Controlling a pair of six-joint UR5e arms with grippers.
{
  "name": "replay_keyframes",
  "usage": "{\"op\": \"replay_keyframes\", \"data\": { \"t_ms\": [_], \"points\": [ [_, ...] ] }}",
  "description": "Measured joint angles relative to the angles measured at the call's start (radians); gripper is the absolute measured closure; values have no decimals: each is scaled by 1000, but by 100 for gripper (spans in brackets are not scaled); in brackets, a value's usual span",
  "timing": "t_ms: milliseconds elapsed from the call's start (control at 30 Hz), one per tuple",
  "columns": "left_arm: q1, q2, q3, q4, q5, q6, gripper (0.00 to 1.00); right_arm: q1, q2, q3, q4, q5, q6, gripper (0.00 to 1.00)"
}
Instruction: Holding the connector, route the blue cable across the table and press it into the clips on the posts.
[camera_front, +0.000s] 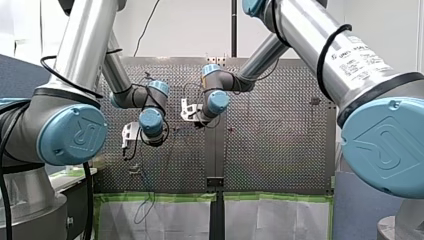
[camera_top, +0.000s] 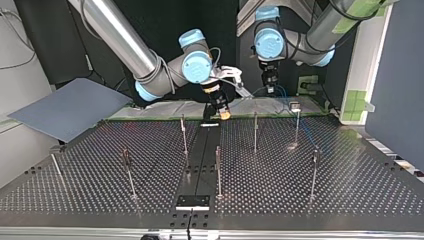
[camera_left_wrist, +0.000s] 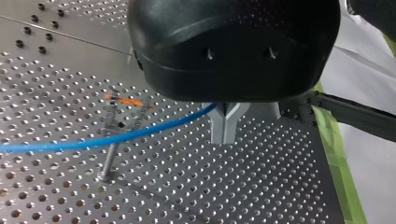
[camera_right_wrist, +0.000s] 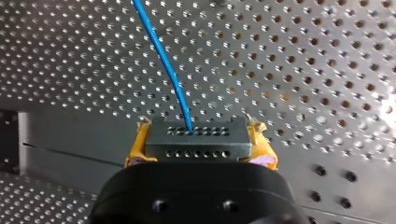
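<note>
1. Right wrist view: the connector (camera_right_wrist: 195, 133), a grey block with two rows of small holes, sits clamped between the yellow pads (camera_right_wrist: 137, 147) of my right gripper (camera_right_wrist: 200, 145).
2. The blue cable (camera_right_wrist: 161, 56) leaves the far face of the connector and runs away from the gripper in a gentle curve above the perforated table (camera_right_wrist: 303, 70).
3. Left wrist view: my left gripper (camera_left_wrist: 225, 128) has its metal fingers pinched together on the blue cable (camera_left_wrist: 93, 142), which meets them where they join.
4. From those fingers the cable sweeps out to the side, hanging above the table (camera_left_wrist: 261, 177).
5. It crosses a thin post (camera_left_wrist: 110, 156) just under the clip (camera_left_wrist: 117, 109) at its top, which carries an orange part. Cannot tell whether the cable is seated in the clip.
6. Green tape (camera_left_wrist: 334, 158) borders the table edge beside the left gripper.
7. Top view: both grippers are at the far edge of the table (camera_top: 350, 190), the right gripper (camera_top: 223, 111) near the middle and the left gripper (camera_top: 270, 89) just to its right.
8. Several upright posts (camera_top: 255, 132) stand spread across the table, nearer than the grippers.
9. A grey sheet (camera_top: 70, 107) lies off the table's far left corner.
</note>
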Motion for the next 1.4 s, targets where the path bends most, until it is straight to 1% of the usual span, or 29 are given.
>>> {"op": "replay_keyframes", "data": {
  "t_ms": [200,367,533,633,733,833,933,1067,1167,1300,1400],
  "points": [
    [19,-11,2,51,44,-4,100,2,24,1,-2,-7,-3,100],
    [36,-11,10,87,80,-19,100,1,31,1,-15,-8,0,100],
    [53,-12,30,97,111,-34,100,0,32,1,-38,-8,3,100],
    [63,-12,40,98,116,-37,100,-1,32,1,-58,-11,5,100],
    [76,-12,49,98,119,-38,100,-1,33,1,-80,-22,6,100],
    [88,-13,56,98,126,-38,100,-1,34,1,-94,-32,12,100],
    [96,-17,66,98,143,-38,100,-1,36,1,-100,-35,18,100],
    [98,-42,84,98,174,-38,100,-3,39,1,-104,-36,27,100],
    [101,-63,94,105,185,-38,100,-6,41,1,-106,-37,35,100],
    [104,-73,111,115,192,-39,100,-9,41,1,-107,-37,39,100],
    [106,-74,124,116,199,-39,100,-19,42,-8,-107,-42,44,100]
  ]
}}
